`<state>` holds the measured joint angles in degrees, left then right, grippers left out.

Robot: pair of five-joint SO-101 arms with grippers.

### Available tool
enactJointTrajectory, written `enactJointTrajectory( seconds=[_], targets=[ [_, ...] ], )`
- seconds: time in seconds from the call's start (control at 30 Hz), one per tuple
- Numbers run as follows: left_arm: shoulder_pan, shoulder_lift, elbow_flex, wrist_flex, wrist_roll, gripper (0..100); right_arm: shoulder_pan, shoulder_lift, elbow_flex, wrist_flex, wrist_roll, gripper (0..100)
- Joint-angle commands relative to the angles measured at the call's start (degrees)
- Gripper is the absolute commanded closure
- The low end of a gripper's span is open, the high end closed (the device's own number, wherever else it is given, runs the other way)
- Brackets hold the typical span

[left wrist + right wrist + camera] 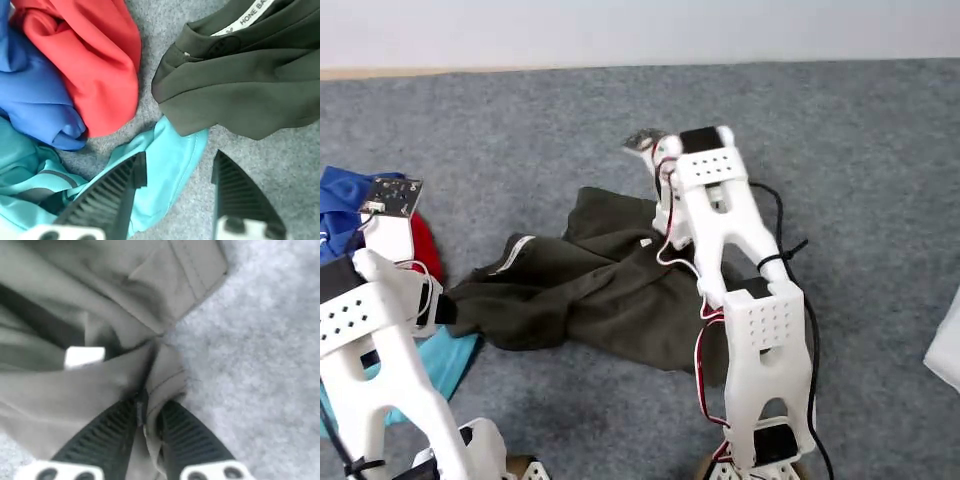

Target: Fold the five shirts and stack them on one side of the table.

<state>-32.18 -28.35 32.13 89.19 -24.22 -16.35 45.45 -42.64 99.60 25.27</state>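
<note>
A dark olive shirt (600, 290) lies crumpled in the middle of the grey table. My right gripper (147, 422) is shut on a fold of the olive shirt (100, 340) near its hem, by the shirt's far right edge in the high view. My left gripper (175, 175) hangs open over the carpet at the table's left, just above a corner of the teal shirt (165, 165), with the olive shirt's collar end (240, 85) close in front of it. A red shirt (95, 65) and a blue shirt (35, 90) lie bunched beside the teal one.
The left arm (370, 340) stands over the pile of blue (345, 195), red (425, 250) and teal (445, 360) shirts at the left edge. Something white (945, 345) shows at the right edge. Bare grey carpet (860, 150) stretches across the far and right side.
</note>
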Motion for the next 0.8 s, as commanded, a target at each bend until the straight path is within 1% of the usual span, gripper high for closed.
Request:
enactJointTrajectory(
  seconds=[0.0,0.1,0.23,0.33,0.4,0.57,0.77],
  targets=[
    [0.00,-1.58,-2.33,-0.79,-0.09,78,2.59,-0.66,-6.86,3.03,1.93,98.8],
    [2.81,-1.58,-3.38,-0.62,0.62,78,5.58,-0.66,-9.32,3.03,2.29,98.8],
    [10.99,-1.49,-3.38,-0.53,6.77,78,7.96,-0.66,-9.67,3.21,2.20,98.8],
    [17.05,-0.53,-3.12,1.58,7.03,78,8.13,-0.66,-9.67,3.21,2.11,98.8],
    [19.78,1.49,-2.07,2.46,7.12,77,7.78,-0.66,-9.67,3.21,2.11,98.8],
    [20.31,10.02,-0.92,0.88,6.51,75,7.43,-0.75,-9.67,3.30,2.11,98.8],
    [20.22,20.84,-5.41,-0.88,0.70,73,7.43,-0.75,-9.67,3.30,2.11,98.8]
  ],
)
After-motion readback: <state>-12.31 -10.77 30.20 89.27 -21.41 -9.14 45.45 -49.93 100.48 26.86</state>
